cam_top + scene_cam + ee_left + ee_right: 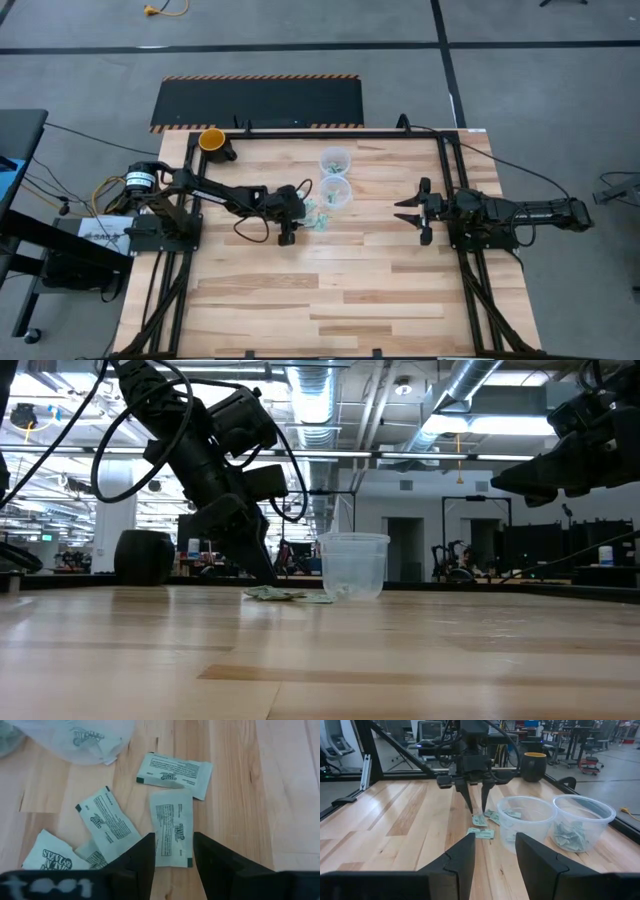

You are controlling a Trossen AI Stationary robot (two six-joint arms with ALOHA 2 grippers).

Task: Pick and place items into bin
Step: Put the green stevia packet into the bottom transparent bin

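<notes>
Wood-plank table (330,290). On it we see 2 clear cups (334,160) mid-table, green/white packets (171,827) loose just beside them, dark cup (213,141) w/ yellow inside near corner.

1. Both arms are dark, near-black jointed links on black frame mounts at the table's sides.
2. The left arm's black two-finger gripper (476,802) has long, thin, tapering fingers under a blocky wrist housing.
3. Loose black cables loop along the left arm.
4. The right arm's black two-finger gripper (495,862) has broad, angular, matte fingers (461,860).
</notes>
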